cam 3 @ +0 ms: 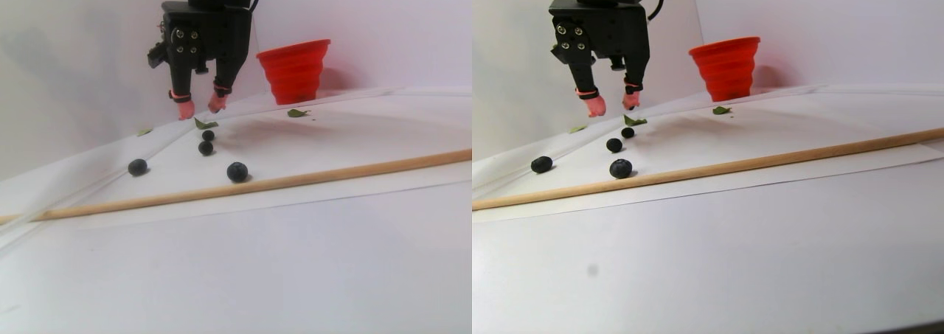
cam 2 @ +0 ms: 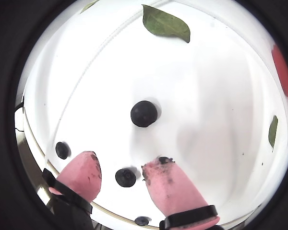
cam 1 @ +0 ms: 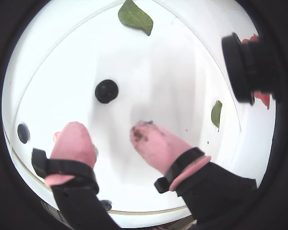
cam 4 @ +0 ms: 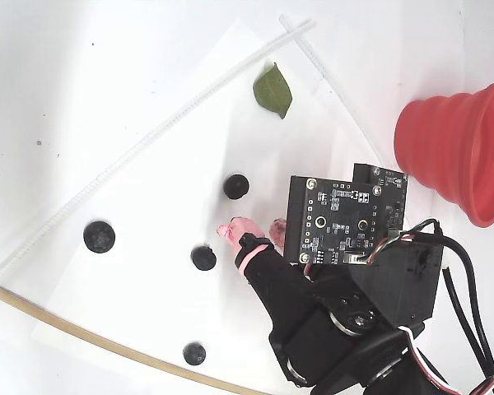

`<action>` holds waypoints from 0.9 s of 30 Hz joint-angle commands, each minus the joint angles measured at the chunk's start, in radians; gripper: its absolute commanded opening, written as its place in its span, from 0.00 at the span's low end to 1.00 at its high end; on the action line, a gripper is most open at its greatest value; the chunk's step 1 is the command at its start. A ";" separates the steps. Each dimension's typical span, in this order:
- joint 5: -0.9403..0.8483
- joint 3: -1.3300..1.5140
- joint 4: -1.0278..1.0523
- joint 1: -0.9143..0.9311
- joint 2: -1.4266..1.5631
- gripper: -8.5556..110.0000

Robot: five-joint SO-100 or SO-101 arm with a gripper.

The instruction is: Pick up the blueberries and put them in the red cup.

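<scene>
No readable text, labels, brands or numbers in any view; circuit board [cam 4: 339, 220] on the arm shows only tiny white markings, too small to read; red cup [cam 4: 461, 152] and surface [cam 4: 82, 90] carry no print

White table [cam 4: 58, 49], with a white paper sheet [cam 4: 148, 206] laid flat on it. Four small round dark blue-black blueberries [cam 4: 236, 186] sit on the sheet in the fixed view, well apart from each other: others at [cam 4: 99, 236], [cam 4: 202, 257], [cam 4: 194, 354]. Thin wooden dowel stick [cam 4: 82, 333] lies along one sheet edge; clear plastic strips [cam 4: 148, 140] lie along the others. Green leaf [cam 4: 272, 90] rests flat near the sheet's far corner, a smaller green leaf [cam 3: 297, 113] nearer the cup in the stereo pair view. Red ribbed collapsible silicone cup [cam 4: 461, 148] stands upright on the bare table, off the sheet, apart from the berries.
</scene>
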 commanded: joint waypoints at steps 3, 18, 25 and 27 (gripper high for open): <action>-0.012 -0.081 -0.061 -0.014 -0.029 0.22; -0.015 -0.141 -0.170 -0.003 -0.173 0.23; -0.018 -0.166 -0.209 0.002 -0.227 0.23; -0.020 -0.170 -0.213 0.002 -0.236 0.23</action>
